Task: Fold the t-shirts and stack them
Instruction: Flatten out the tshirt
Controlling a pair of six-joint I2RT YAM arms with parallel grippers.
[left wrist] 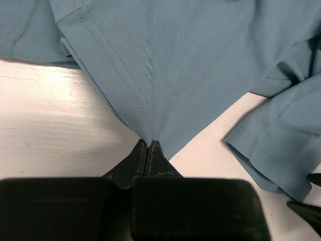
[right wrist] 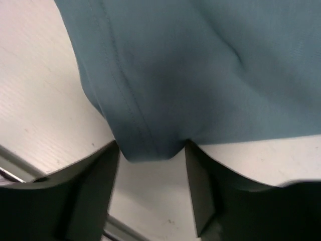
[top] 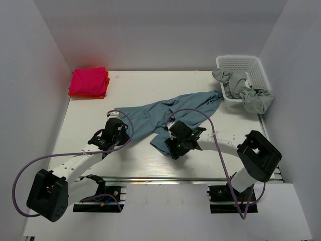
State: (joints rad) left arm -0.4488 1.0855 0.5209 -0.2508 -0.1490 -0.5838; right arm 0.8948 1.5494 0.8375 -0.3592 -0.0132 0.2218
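Left jaws pinched shut on the teal t-shirt [left wrist: 200,75] by its hem, right jaws apart with a hem corner between them, shirt spread ahead on the desk [left wrist: 50,125]: lift now and that corner could slip, skewing the fold.

One t-shirt [top: 160,113] lies spread across the middle of the table [top: 90,120], left gripper [left wrist: 149,145] at its left hem, right gripper [right wrist: 150,150] astride its near corner; a folded stack [top: 89,83] sits far left, the basket [top: 243,64] far right, crumpled t-shirts [top: 253,98] in it and over its near rim
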